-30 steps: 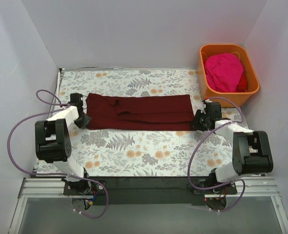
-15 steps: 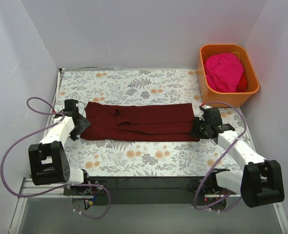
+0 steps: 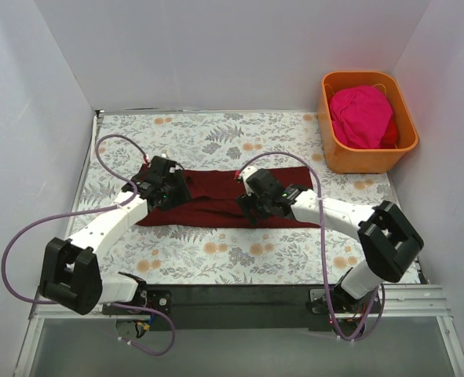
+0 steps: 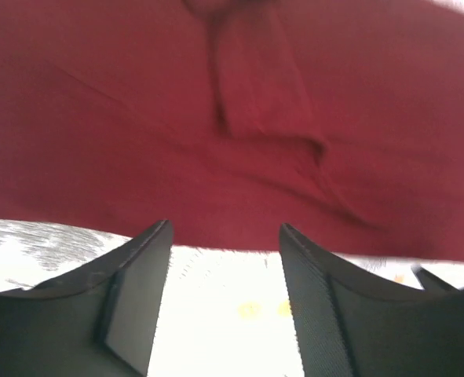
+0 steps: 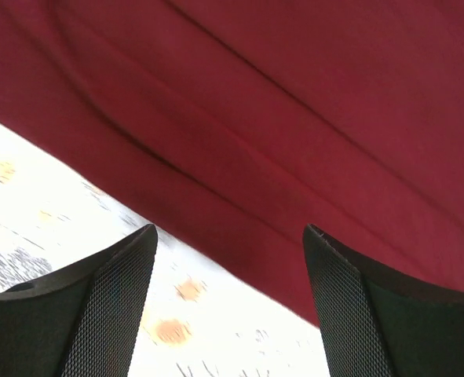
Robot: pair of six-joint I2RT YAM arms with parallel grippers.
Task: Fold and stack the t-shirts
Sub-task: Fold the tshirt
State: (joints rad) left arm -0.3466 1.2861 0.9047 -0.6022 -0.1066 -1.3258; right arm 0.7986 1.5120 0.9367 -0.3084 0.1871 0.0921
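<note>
The maroon t-shirt lies folded into a strip running 9 to 3 o'clock across the bench, with the left claw and right claw both open and empty over its near hem.

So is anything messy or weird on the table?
A little. The maroon t-shirt lies folded in a long strip, but rumpled near its left end, with bunched creases. The pink t-shirt is just heaped, unfolded, in the orange tub. Nothing looks spilled or broken.
</note>
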